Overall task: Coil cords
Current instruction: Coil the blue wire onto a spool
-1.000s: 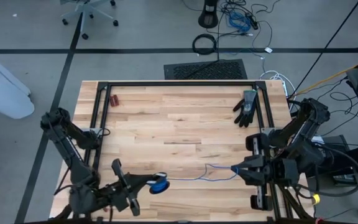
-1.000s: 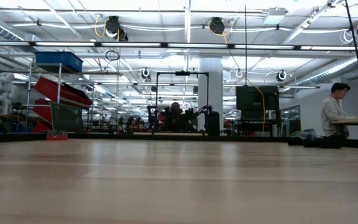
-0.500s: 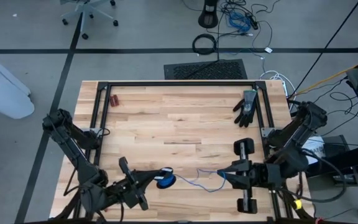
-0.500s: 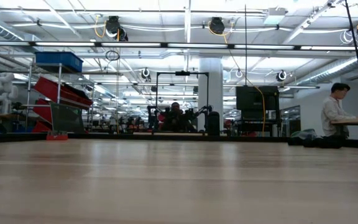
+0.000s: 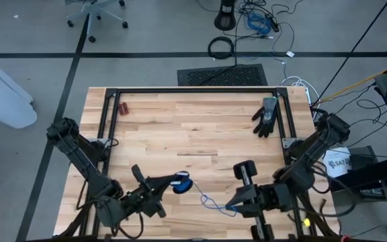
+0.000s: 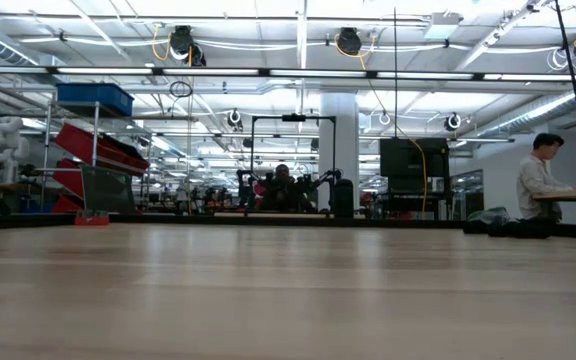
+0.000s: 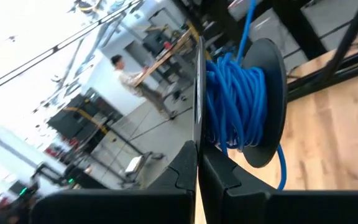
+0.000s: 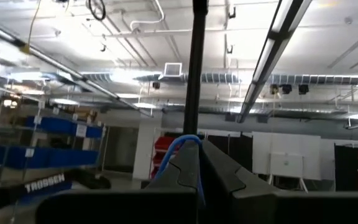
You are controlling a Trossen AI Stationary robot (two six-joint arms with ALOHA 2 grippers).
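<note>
- The left gripper [image 5: 173, 182], at about seven o'clock on the table [image 5: 193, 128], has carried its spool [image 7: 247, 106] of blue cord [image 5: 210, 200] toward the middle over the last second; its fingers are pinched tight on the spool's dark disc.
- The right gripper [image 5: 232, 205], at about five o'clock, has swung inward from the table's right edge toward the left one. Its fingers are clamped on the cord's free end, seen as a blue strand between them in the right wrist view.
- With the two grippers closer together, the loose cord between them has gone from a long shallow run to a short slack squiggle near six o'clock. I judge that most of the cord is already wound on the spool and only this last stretch is left to take up.
- The black glove [image 5: 266, 116] at two o'clock and the small red thing [image 5: 123, 107] at ten o'clock have not moved.
- Writing: "TROSSEN" shows in white on a dark part in the right wrist view. A white label beyond the table's right edge carries dark print that cannot be read.
</note>
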